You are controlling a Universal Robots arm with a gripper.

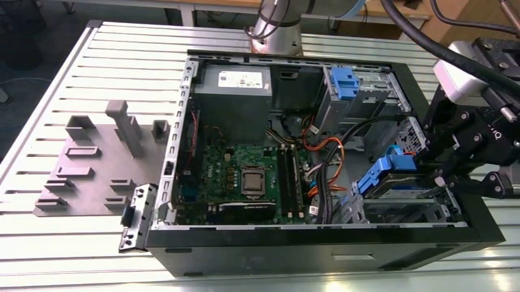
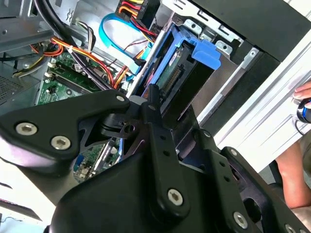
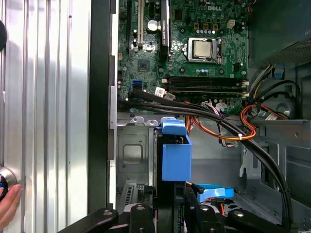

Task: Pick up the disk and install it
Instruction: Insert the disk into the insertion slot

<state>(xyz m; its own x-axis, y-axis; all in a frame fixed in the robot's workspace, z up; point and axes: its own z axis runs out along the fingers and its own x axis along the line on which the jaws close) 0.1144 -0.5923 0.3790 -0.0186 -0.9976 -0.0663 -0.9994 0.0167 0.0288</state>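
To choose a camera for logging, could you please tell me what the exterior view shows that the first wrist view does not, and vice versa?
The exterior view adds the white sticker on the grey power-supply box and the grey fixture plate on the table beside the case. The first wrist view adds a person's hand outside the case. Both show the motherboard and the disk with its blue rails at the drive bay.

print log | power-supply box [image 1: 235, 97], exterior view: white sticker [image 1: 241, 78] with dark print, too small to make out | motherboard [image 3: 146, 68], first wrist view: a white maker's mark near one edge, plus fine white component lettering, too small to make out | no numbers or signs legible
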